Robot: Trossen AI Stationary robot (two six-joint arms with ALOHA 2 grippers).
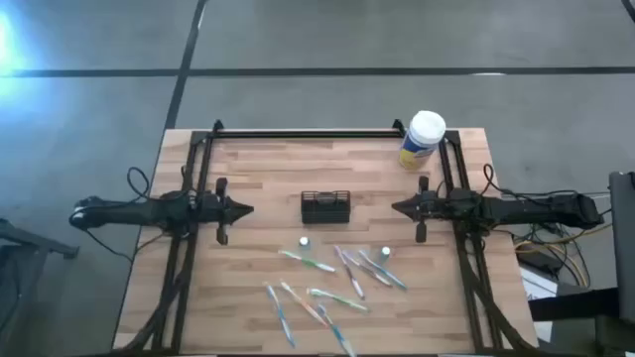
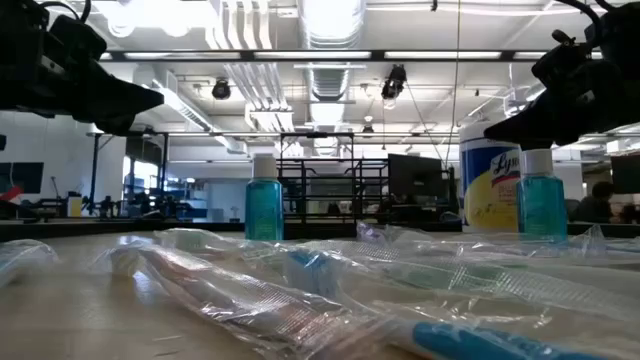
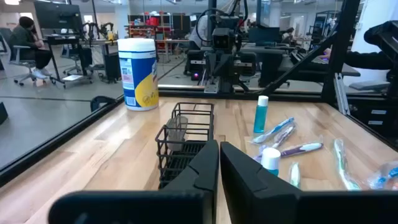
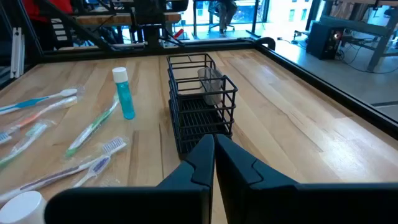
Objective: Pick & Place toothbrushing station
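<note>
The toothbrushing station [image 1: 325, 206], a small black wire-mesh holder, stands on its base at the table's middle; it also shows in the left wrist view [image 3: 184, 140] and the right wrist view [image 4: 201, 102]. Several wrapped toothbrushes [image 1: 327, 283] lie on the near half of the table, with two small blue bottles [image 1: 304, 242] [image 1: 385, 253] upright among them. My left gripper [image 1: 248, 209] is shut and empty, left of the holder, above the table. My right gripper [image 1: 397, 207] is shut and empty, right of the holder.
A white-lidded canister with a yellow label [image 1: 423, 138] stands at the far right corner. Dark frame rails [image 1: 308, 133] run along the far edge and both sides. Bare wood lies between each gripper and the holder.
</note>
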